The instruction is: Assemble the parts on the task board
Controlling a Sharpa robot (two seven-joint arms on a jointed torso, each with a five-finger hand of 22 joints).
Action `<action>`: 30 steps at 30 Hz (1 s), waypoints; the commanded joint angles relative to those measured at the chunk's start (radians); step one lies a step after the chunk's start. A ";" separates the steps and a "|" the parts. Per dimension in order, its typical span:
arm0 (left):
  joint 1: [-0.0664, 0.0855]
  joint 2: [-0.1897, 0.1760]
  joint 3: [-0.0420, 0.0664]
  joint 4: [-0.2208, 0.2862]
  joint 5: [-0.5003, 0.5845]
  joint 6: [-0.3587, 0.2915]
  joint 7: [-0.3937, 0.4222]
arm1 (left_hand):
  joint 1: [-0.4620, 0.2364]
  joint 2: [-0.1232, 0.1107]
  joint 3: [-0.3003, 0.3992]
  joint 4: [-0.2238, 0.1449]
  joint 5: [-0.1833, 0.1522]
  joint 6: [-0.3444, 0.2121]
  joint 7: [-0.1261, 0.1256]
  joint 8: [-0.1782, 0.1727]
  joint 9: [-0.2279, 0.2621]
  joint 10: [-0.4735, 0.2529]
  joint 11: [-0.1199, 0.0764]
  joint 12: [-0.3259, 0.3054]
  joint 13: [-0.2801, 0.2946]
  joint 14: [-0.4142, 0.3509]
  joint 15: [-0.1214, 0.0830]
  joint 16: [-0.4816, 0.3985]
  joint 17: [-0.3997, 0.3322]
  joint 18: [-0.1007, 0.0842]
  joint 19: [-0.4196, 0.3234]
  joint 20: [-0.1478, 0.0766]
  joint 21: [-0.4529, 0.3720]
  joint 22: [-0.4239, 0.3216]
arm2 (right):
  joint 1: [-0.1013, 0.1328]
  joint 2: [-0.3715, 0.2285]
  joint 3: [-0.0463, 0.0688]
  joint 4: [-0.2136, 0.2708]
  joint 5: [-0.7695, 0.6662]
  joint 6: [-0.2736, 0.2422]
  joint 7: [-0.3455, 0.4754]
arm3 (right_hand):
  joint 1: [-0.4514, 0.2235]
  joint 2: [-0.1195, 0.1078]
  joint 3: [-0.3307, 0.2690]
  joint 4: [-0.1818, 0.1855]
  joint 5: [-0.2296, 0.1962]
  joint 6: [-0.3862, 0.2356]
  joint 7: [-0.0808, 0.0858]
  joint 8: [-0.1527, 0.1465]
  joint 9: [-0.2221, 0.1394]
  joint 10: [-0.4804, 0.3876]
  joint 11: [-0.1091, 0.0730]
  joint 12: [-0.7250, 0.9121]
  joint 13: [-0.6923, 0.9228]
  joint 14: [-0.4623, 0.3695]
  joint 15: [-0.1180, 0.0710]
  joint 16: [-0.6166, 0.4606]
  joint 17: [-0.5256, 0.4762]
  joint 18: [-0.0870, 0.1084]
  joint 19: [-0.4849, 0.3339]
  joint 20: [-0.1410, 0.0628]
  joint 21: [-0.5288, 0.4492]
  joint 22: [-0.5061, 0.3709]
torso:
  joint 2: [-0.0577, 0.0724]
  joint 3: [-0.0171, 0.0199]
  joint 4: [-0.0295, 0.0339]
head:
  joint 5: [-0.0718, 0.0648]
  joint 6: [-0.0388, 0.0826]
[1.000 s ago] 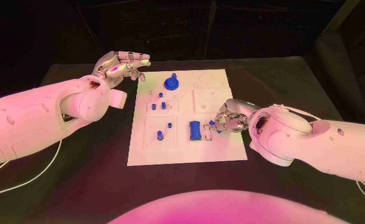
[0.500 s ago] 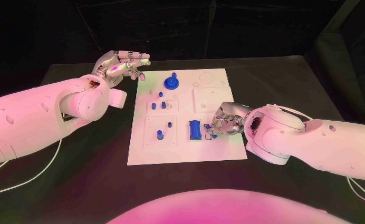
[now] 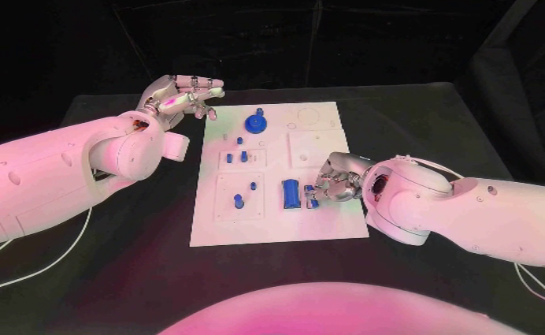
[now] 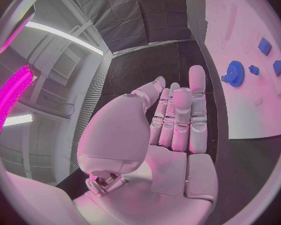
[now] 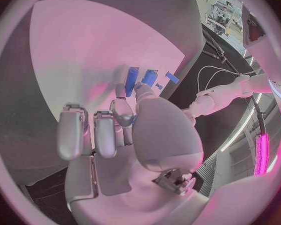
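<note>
Right hand pinching a blue part at the task board's near right section.

The black tabletop [image 3: 136,272] carries the white task board [image 3: 278,173]. The left hand [image 3: 182,98] hovers off the board's far left corner, fingers [image 4: 178,115] straight, side by side, holding nothing. The right hand [image 3: 335,181] rests at the board's right edge, its fingers [image 5: 122,110] pinching a small blue block [image 3: 311,196] beside a longer blue bar [image 3: 291,194]. A blue gear [image 3: 257,123] stands near the far edge.
</note>
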 commanded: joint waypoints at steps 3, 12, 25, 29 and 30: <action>0.002 0.000 0.001 0.001 0.002 0.008 -0.001 | 0.000 0.005 0.000 -0.008 -0.002 -0.008 0.001 0.006 -0.001 -0.005 0.001 0.003 0.001 -0.006 -0.003 0.000 -0.001 0.014 -0.001 0.002 -0.006 -0.002 | 0.001 0.004 0.000 -0.001 0.000 -0.004 -0.004 | -0.017 0.000 -0.003 0.012 0.009 0.012 -0.002 0.006 0.005 0.009 -0.001 0.006 0.003 0.074 -0.010 0.004 0.108 -0.012 0.008 -0.004 0.005 0.004 | 0.000 -0.0002 0.0004 | -0.001 -0.001; 0.002 0.000 0.001 0.001 0.002 0.010 -0.003 | 0.000 0.005 0.000 -0.008 -0.002 -0.008 0.001 0.006 -0.001 -0.005 0.001 0.003 0.001 -0.006 -0.003 0.000 -0.001 0.014 -0.001 0.002 -0.006 -0.002 | 0.001 0.013 0.000 -0.008 -0.008 -0.012 -0.005 | -0.053 -0.003 -0.026 0.023 0.002 0.018 -0.004 0.011 0.013 0.012 -0.003 0.008 0.005 0.074 -0.011 0.005 0.108 -0.012 0.008 -0.006 0.006 0.004 | -0.001 -0.0008 0.0005 | -0.003 0.000; 0.002 -0.001 0.001 0.002 0.002 0.011 -0.004 | 0.001 0.005 0.000 -0.009 -0.002 -0.008 0.001 0.006 -0.001 -0.005 0.001 0.004 0.001 -0.006 -0.003 0.000 -0.002 0.014 -0.001 0.002 -0.006 -0.002 | 0.001 0.008 0.000 -0.009 -0.013 -0.016 -0.002 | -0.139 0.000 -0.120 0.022 -0.227 0.007 -0.002 0.009 0.031 0.013 0.000 0.009 0.012 0.074 -0.009 0.004 0.109 -0.011 0.007 -0.005 0.003 0.003 | -0.001 0.0000 0.0001 | -0.003 -0.002; 0.002 -0.001 0.001 0.001 0.002 0.010 -0.004 | 0.001 0.005 0.000 -0.009 -0.002 -0.008 0.001 0.006 -0.001 -0.005 0.001 0.004 0.001 -0.006 -0.003 0.000 -0.002 0.014 -0.001 0.002 -0.006 -0.002 | 0.001 -0.001 0.000 -0.003 -0.013 -0.022 0.012 | -0.124 0.002 -0.124 0.016 -0.225 0.006 -0.002 0.009 0.033 0.013 0.000 0.009 0.013 0.073 -0.009 0.004 0.109 -0.011 0.006 -0.005 0.002 0.002 | -0.002 0.0004 -0.0005 | -0.004 0.001; 0.002 -0.001 0.001 0.001 0.002 0.010 -0.004 | 0.001 0.005 0.000 -0.009 -0.002 -0.008 0.001 0.006 -0.001 -0.005 0.001 0.004 0.001 -0.006 -0.003 0.000 -0.002 0.014 -0.001 0.002 -0.006 -0.002 | 0.001 -0.004 0.000 -0.001 -0.013 -0.029 0.020 | -0.119 0.004 -0.125 0.014 -0.223 0.005 -0.002 0.009 0.034 0.012 0.000 0.009 0.013 0.073 -0.009 0.003 0.108 -0.011 0.006 -0.005 0.002 0.001 | -0.002 0.0004 -0.0007 | -0.004 0.002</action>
